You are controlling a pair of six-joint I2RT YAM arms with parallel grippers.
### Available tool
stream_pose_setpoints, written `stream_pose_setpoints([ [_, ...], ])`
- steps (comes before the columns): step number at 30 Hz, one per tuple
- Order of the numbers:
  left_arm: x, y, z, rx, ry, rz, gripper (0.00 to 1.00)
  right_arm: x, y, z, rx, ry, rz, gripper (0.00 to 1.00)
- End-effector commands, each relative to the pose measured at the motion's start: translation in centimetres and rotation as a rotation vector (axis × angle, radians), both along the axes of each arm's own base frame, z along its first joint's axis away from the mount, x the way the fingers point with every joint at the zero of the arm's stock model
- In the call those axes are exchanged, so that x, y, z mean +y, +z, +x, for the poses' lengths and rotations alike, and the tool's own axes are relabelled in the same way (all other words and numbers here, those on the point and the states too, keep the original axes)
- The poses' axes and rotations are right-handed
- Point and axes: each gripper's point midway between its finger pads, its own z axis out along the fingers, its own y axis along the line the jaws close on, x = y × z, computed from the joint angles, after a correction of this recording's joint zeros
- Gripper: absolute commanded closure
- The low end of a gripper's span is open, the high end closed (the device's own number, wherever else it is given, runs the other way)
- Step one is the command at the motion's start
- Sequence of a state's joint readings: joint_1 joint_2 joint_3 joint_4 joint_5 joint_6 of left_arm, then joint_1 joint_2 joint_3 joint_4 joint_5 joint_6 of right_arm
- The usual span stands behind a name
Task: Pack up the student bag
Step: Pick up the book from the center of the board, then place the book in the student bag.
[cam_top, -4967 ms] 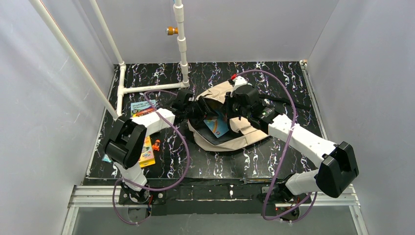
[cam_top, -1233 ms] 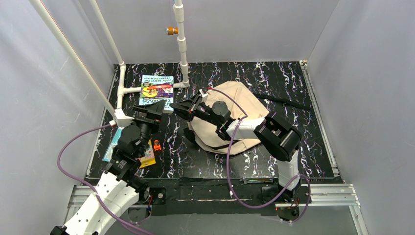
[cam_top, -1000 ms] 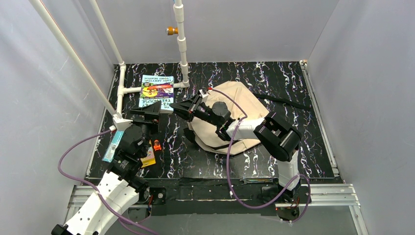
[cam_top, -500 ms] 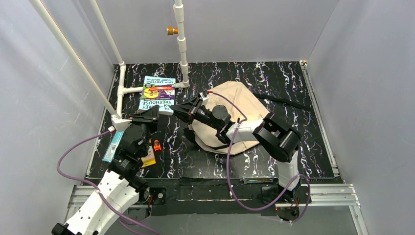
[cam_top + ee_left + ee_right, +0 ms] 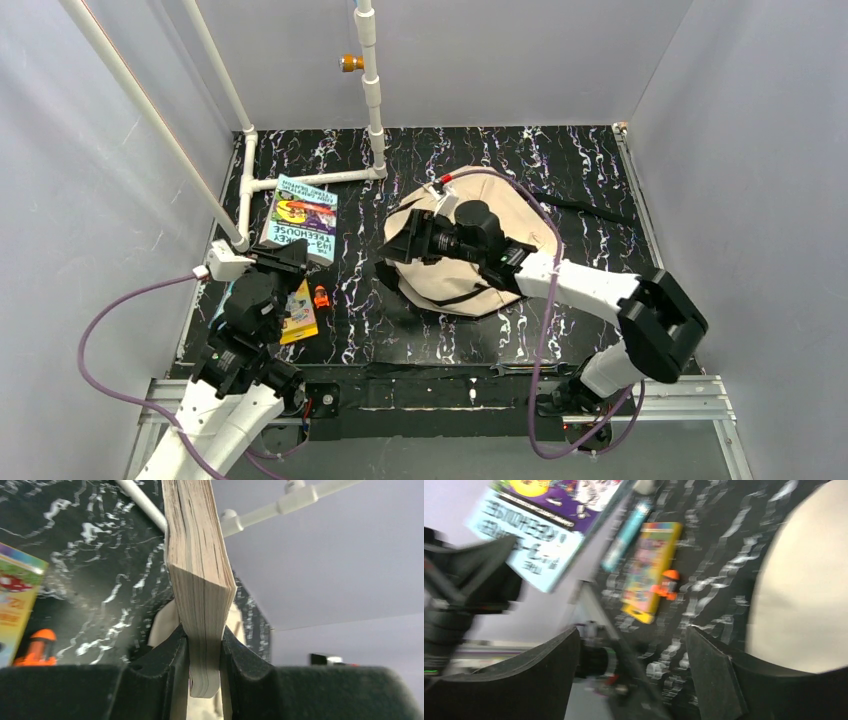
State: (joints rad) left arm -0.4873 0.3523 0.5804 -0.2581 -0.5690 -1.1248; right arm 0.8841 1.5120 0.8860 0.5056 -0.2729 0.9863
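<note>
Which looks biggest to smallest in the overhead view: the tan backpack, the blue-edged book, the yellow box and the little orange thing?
1. tan backpack, though partly covered
2. blue-edged book, held up nearer the camera, so flattered
3. yellow box, partly hidden, so unsure against the book
4. orange thing

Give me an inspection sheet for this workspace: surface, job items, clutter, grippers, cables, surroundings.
Surface: black white-veined tabletop; no spills seen.
Job's things: large beige fabric backpack lying flat, centre; light-blue paperback book gripped by one edge.
Clutter: yellow flat box and small orange toy beside it, left side.
Grippers: left gripper shut on the paperback; right gripper open at the backpack's left edge.
Cables: purple cables loop from both arms; the right one crosses above the backpack.
Surroundings: white pipe frame, grey walls.
</note>
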Motion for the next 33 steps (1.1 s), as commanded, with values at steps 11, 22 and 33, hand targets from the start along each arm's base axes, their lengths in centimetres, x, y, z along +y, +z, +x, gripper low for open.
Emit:
stream_pose_setpoints([
  [11,2.8,1.3,-7.1,0.410,-0.144,0.389,1.00,-8.0,-10.7,2.1,-0.676,0.036,-1.330,0.08],
  [22,1.4,-0.3,-8.7,0.457,-0.256,0.372,1.00,-7.6,-11.0,3.5,-0.763,-0.124,-1.475,0.37],
  [33,-3.1,-0.1,-7.5,0.434,-0.439,0.288,1.00,-8.8,-6.2,3.8,-0.731,-0.193,-1.295,0.93],
])
